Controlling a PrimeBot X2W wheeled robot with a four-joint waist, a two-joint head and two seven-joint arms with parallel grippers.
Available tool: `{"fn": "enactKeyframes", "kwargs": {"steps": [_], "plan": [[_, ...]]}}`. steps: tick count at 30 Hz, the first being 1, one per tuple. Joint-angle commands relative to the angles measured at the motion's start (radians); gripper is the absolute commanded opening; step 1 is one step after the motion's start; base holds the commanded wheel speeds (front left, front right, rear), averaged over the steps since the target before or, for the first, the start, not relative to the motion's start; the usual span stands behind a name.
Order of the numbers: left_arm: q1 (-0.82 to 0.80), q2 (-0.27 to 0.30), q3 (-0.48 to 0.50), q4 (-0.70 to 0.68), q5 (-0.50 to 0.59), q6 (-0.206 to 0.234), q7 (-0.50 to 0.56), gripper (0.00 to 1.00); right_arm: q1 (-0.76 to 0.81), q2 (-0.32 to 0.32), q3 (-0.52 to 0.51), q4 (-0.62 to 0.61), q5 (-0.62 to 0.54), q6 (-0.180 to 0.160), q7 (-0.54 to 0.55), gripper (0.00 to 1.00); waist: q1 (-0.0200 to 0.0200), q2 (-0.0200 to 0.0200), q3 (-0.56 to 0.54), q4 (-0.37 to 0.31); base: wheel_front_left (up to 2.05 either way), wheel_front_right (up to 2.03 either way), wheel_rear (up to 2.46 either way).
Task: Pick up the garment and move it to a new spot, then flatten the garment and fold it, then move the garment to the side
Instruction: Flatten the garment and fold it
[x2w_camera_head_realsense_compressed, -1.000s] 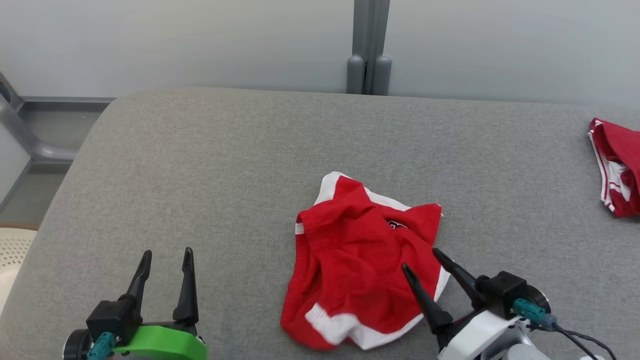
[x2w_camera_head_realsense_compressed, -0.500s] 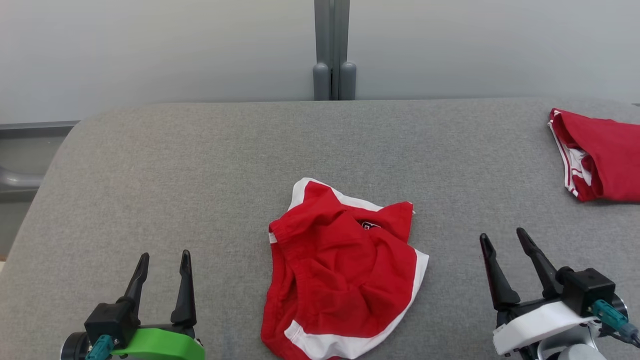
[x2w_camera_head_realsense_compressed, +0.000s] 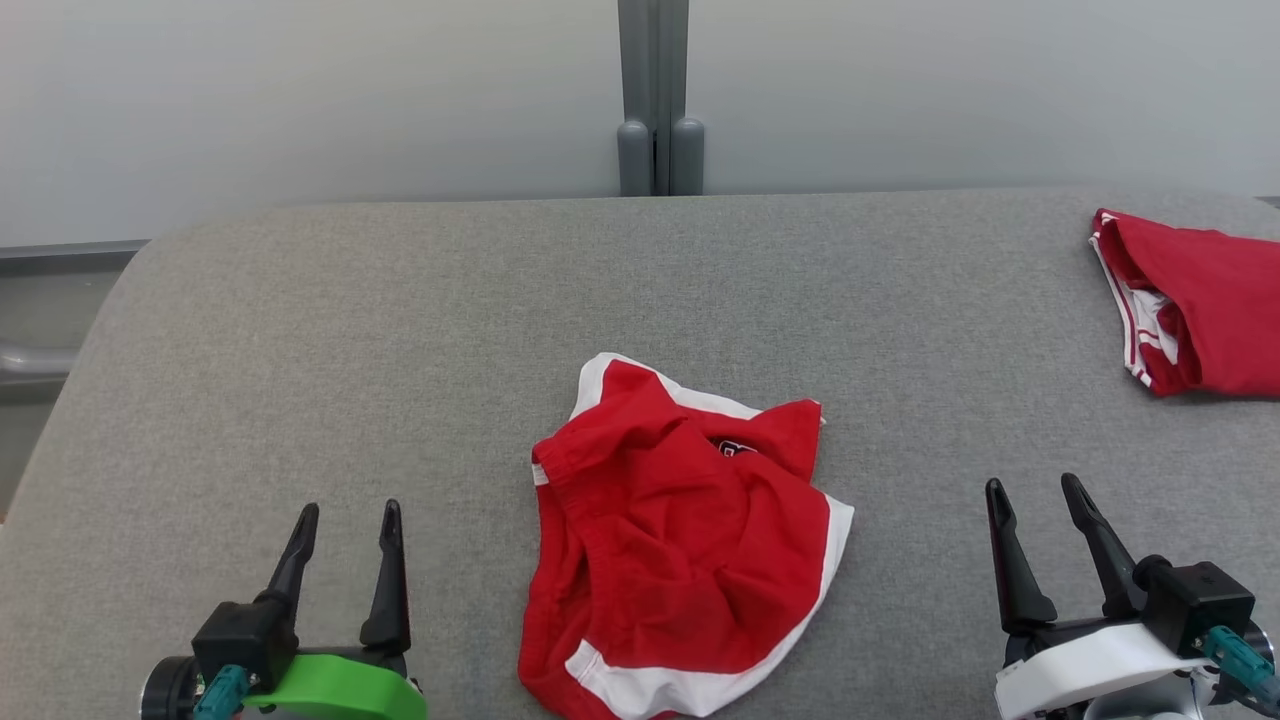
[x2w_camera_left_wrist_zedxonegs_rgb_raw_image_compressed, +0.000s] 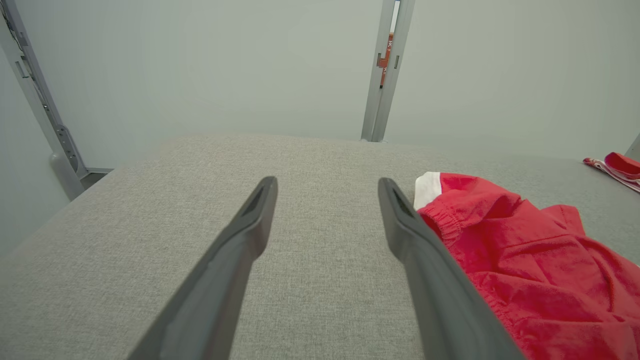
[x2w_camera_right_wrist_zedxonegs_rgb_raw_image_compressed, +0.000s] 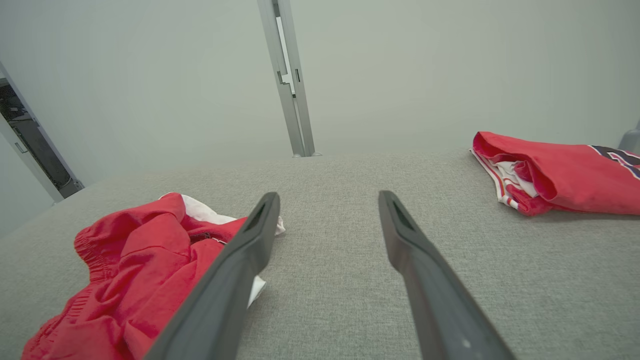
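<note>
Grey woven fabric covers the counter (x2w_camera_head_realsense_compressed: 400, 330), a broad pad with rounded corners that runs from the near edge to the pale far wall. A grey upright post (x2w_camera_head_realsense_compressed: 658, 100) stands at the middle of that wall.

A pair of red shorts (x2w_camera_head_realsense_compressed: 680, 560) lies crumpled in the middle of the counter, close to the near edge. The cloth is bright red with white trim: one white band curves along the near hem and up the right side, and another shows at the far left corner. A gathered elastic waistband runs down the left side, so the waist faces left. A small dark printed patch shows in a fold toward the far end. The long axis runs near to far, with only a slight lean.

A second red garment (x2w_camera_head_realsense_compressed: 1200, 310), folded, with white striped edging, lies at the far right of the counter, well apart from the shorts.

The left hand (x2w_camera_head_realsense_compressed: 350, 510) hovers at the near left and the right hand (x2w_camera_head_realsense_compressed: 1032, 483) at the near right. Both have their fingers spread wide and hold nothing. Bare counter lies between each of them and the shorts.
</note>
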Motion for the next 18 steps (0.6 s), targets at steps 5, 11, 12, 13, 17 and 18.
{"fn": "enactKeyframes", "kwargs": {"steps": [5, 11, 12, 13, 17, 18], "plan": [[-0.065, 0.029, -0.076, 0.011, 0.006, -0.003, -0.003, 1.0, -0.026, -0.001, 0.007, 0.008, -0.006, -0.002, -0.003, 1.0, 0.0, 0.0, 0.013, 0.006, 0.0, 0.0, 0.0], [-0.16, 0.058, -0.159, 0.039, -0.011, -0.003, -0.003, 1.0, -0.053, -0.002, 0.024, 0.017, -0.002, -0.002, -0.003, 1.0, 0.0, 0.0, 0.035, -0.01, 0.0, 0.0, 0.0], [-0.175, 0.061, -0.172, 0.048, -0.014, -0.003, -0.003, 1.0, -0.057, -0.001, 0.028, 0.02, 0.001, -0.002, -0.003, 1.0, 0.0, 0.0, 0.04, -0.016, 0.0, 0.0, 0.0], [-0.184, 0.062, -0.185, 0.056, -0.019, -0.003, -0.003, 1.0, -0.06, 0.0, 0.028, 0.021, 0.003, -0.002, -0.003, 1.0, 0.0, 0.0, 0.045, -0.022, 0.0, 0.0, 0.0], [-0.215, 0.067, -0.23, 0.112, -0.037, -0.003, -0.003, 1.0, -0.072, 0.002, 0.031, 0.03, 0.007, -0.002, -0.003, 1.0, 0.0, 0.0, 0.066, -0.046, 0.0, 0.0, 0.0], [-0.22, 0.067, -0.24, 0.129, -0.042, -0.003, -0.003, 1.0, -0.076, 0.003, 0.032, 0.031, 0.008, -0.002, -0.003, 1.0, 0.0, 0.0, 0.072, -0.053, 0.0, 0.0, 0.0]]}}
